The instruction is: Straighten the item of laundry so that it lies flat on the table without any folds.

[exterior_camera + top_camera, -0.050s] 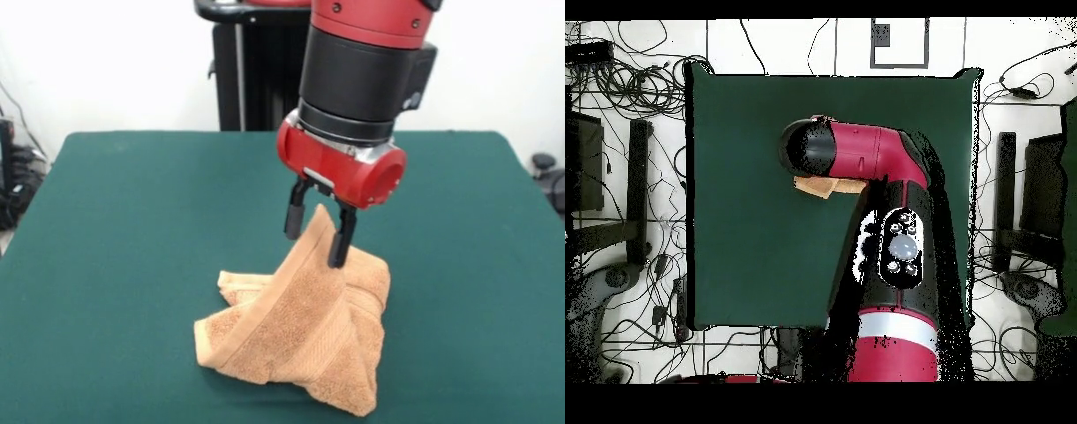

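The item of laundry [305,331] is an orange-tan terry towel, bunched and folded near the front of the green table [124,230]. One corner of it is pulled up into a peak. My gripper [318,231] is open around that peak, with black fingers [340,238] on either side of the cloth. The rest of the towel drapes down in folds onto the table. In the overhead view the arm covers most of the towel [820,187], and only a small tan patch shows beside the wrist. The gripper itself is hidden there.
Wide green table surface [745,230] lies on all sides of the towel. Cables and stands [625,200] crowd the floor around the table. The robot's black pedestal [252,71] stands behind the table's far edge.
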### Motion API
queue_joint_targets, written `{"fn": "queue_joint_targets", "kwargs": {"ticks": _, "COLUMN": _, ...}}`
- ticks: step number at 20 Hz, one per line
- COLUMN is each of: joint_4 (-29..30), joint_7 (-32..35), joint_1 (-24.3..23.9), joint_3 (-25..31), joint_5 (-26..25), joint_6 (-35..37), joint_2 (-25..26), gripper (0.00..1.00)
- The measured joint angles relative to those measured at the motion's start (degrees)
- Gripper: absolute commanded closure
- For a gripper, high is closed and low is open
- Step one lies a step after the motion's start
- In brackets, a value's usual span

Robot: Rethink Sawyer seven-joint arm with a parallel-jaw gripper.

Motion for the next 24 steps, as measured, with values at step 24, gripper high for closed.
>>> {"fn": "queue_joint_targets", "kwargs": {"ticks": 24, "joint_4": 2.41, "joint_7": 0.0, "joint_1": -2.7, "joint_3": 6.23, "joint_5": -7.1, "joint_6": -0.48, "joint_2": -2.03, "gripper": 0.0}}
